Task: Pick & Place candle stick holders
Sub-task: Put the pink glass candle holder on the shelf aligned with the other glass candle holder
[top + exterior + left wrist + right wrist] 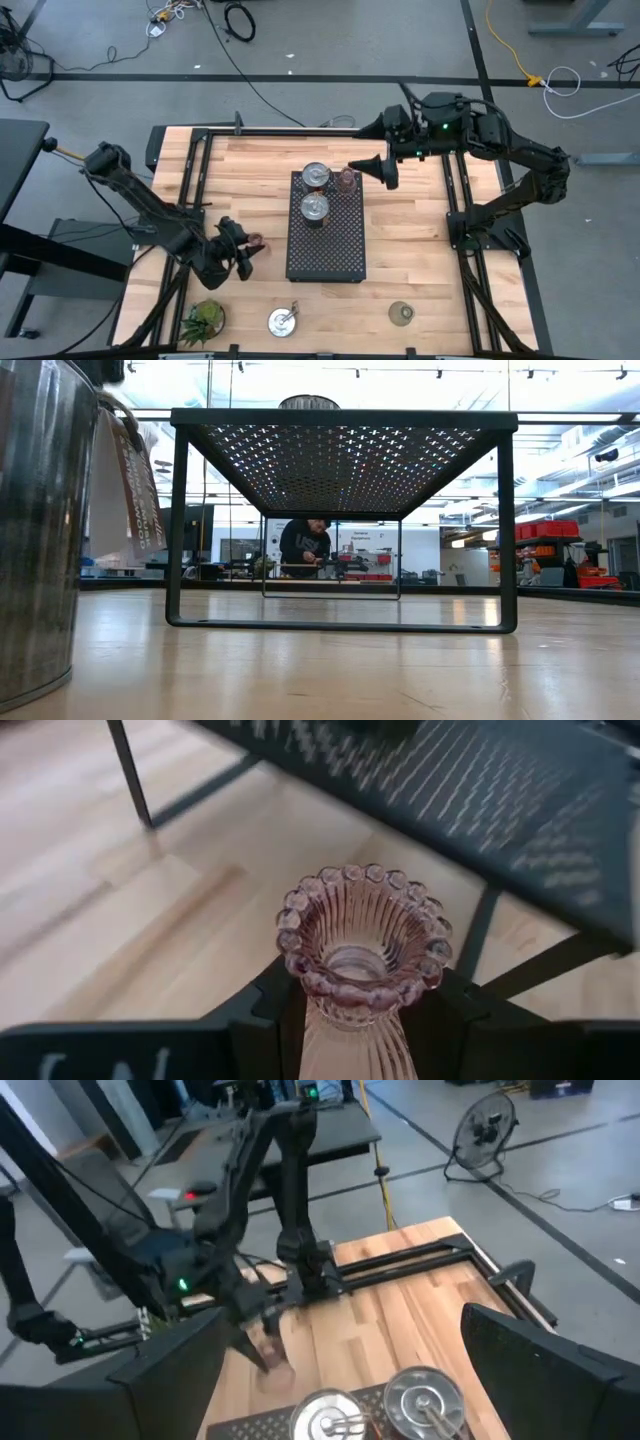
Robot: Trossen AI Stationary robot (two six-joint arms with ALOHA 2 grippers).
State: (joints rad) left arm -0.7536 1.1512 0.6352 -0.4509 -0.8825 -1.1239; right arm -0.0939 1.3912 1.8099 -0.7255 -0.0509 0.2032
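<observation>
My left gripper [243,250] is left of the black perforated tray [325,250], shut on a translucent pink glass holder [360,950]. My right gripper [383,170] is open and empty at the tray's far right corner. It is just right of a second pink holder [347,178] that stands on the tray. Two silvery holders [316,176] [314,207] stand on the tray's far half. A third silvery holder [283,320] and the olive-green one [402,313] stand on the table near its front edge. My left gripper pinches the pink holder's ribbed stem [345,1040] between its two fingers [265,1010], just below the beaded flared rim. The holder stands upright in the hold with its mouth up. The gripper hides its foot, so I cannot tell whether it is lifted clear of the table.
A spiky green plant [205,318] stands at the near left corner. The tray stands on legs above the wood [340,510]. In the low view the near silvery holder [30,530] fills the left edge, and a person [305,545] shows far behind the table.
</observation>
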